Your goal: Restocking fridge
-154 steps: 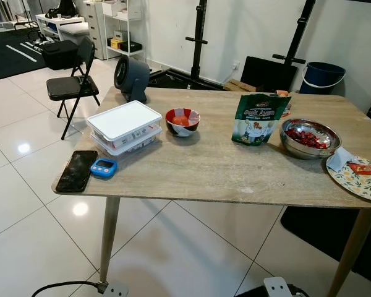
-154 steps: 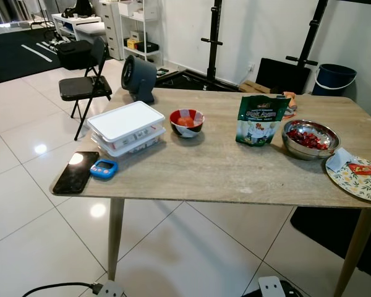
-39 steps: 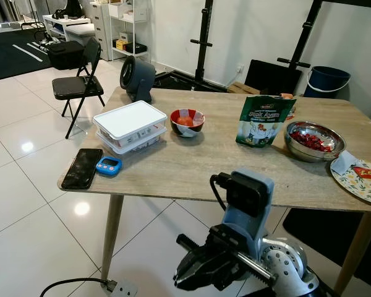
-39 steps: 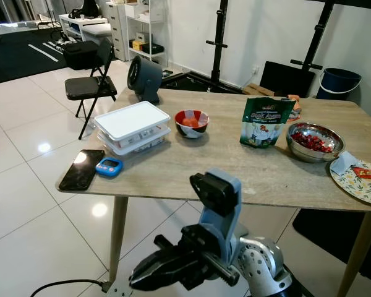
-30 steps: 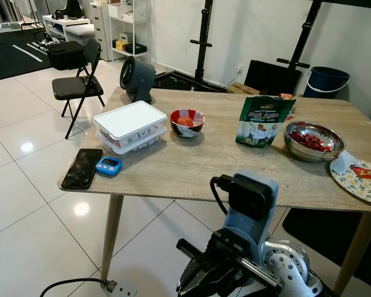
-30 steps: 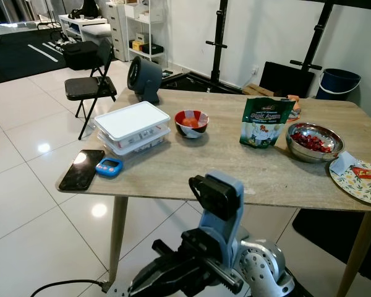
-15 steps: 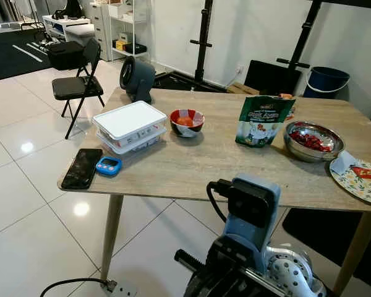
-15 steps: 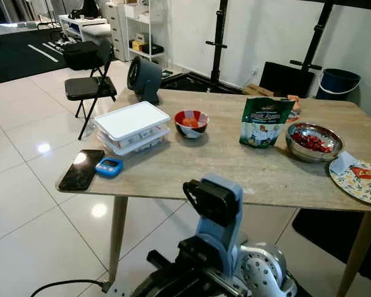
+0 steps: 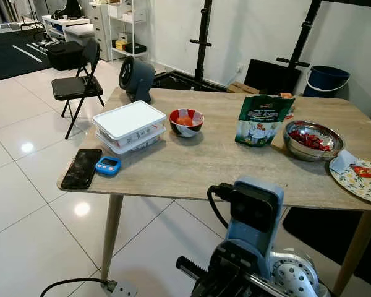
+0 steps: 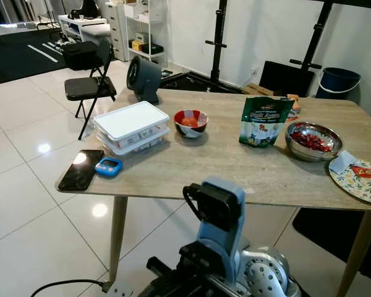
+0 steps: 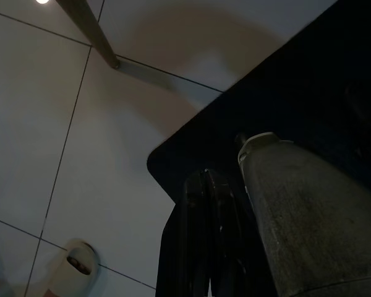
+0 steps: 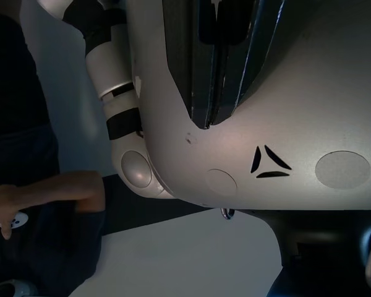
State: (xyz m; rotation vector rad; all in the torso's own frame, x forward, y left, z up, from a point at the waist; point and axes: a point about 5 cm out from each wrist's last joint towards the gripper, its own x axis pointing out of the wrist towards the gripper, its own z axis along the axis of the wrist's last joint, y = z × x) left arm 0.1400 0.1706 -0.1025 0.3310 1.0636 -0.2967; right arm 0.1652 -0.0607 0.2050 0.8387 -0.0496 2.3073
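A wooden table [image 9: 210, 164] stands on white floor tiles with the food laid out across it. Toward its left edge sit two stacked clear containers with a white lid [image 9: 129, 126]; just beside them, at the near left corner, lie a blue timer [image 9: 107, 165] and a black phone [image 9: 81, 167]. A red-and-white bowl [image 9: 186, 121] holding something orange stands near the middle, and a grey round fan [image 9: 136, 77] stands at the far left corner. A green snack pouch [image 9: 259, 119] stands upright right of centre, next to a steel bowl of red fruit [image 9: 311, 138]. A floral plate [image 9: 362, 179] with a red packet reaches the right edge.

The right arm rises below the near edge, its blue-grey wrist camera block [image 9: 253, 211] in front of the table. In its wrist view the right gripper [image 12: 211, 59] has its black fingers pressed together against the robot's silver body. The left gripper [image 11: 205, 238] hangs over the floor beside a dark mat, fingers closed with nothing between them.
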